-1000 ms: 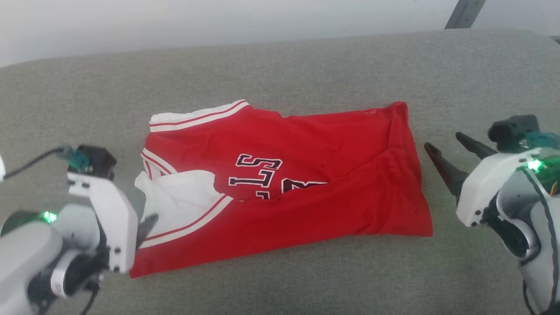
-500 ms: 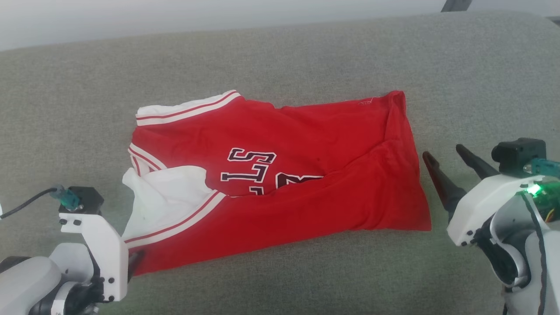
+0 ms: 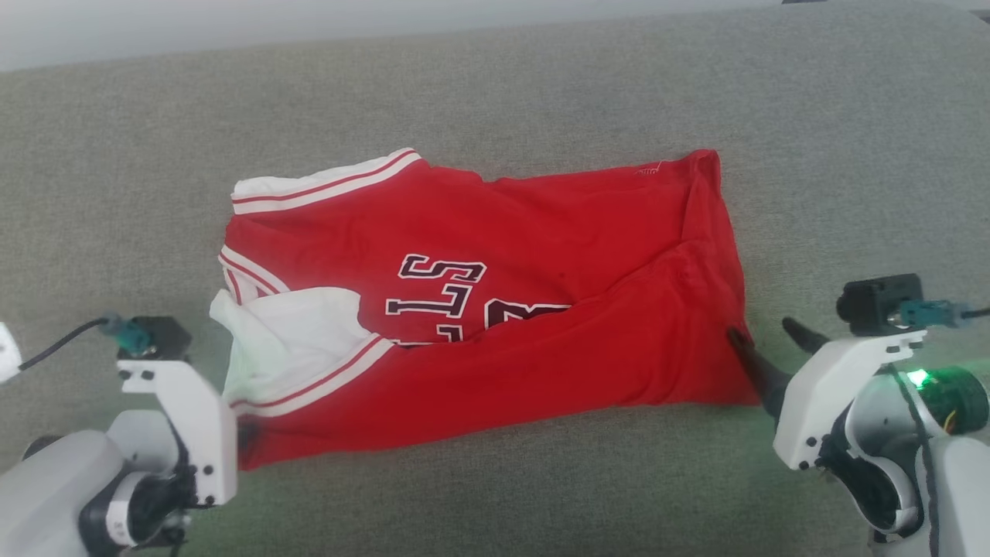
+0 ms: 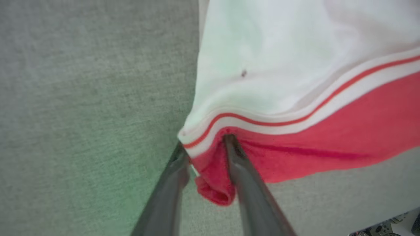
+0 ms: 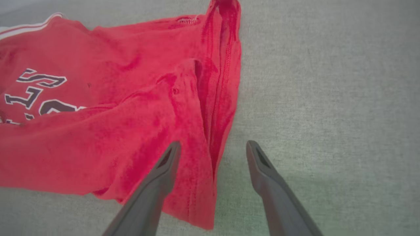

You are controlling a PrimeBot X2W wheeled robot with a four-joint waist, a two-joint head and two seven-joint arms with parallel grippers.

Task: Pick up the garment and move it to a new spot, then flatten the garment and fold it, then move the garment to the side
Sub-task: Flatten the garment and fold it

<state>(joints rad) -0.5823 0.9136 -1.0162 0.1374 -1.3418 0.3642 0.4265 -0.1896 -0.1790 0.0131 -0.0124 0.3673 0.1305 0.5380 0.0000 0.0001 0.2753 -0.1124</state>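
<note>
Reading "LS" in part, dark lettering (image 3: 441,290) crosses the garment (image 3: 541,232).

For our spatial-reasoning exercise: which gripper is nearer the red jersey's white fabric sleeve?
Left. Left gripper straddles the trim bordering the white sleeve; right gripper straddles the opposite hem.

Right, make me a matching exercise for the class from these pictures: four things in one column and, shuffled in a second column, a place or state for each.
Column one
1. left end effector
2. right end effector
3. chest lettering
4. white sleeve

Column two
A. dark with a white outline, partly hidden under a red fold
B. fingers on either side of a bunched red corner of the garment
C. at the garment's end nearer the robot's left
D. fingers wide apart, one over the garment's edge, one over the grey surface

Pairs: 1-B, 2-D, 3-A, 4-C
</note>
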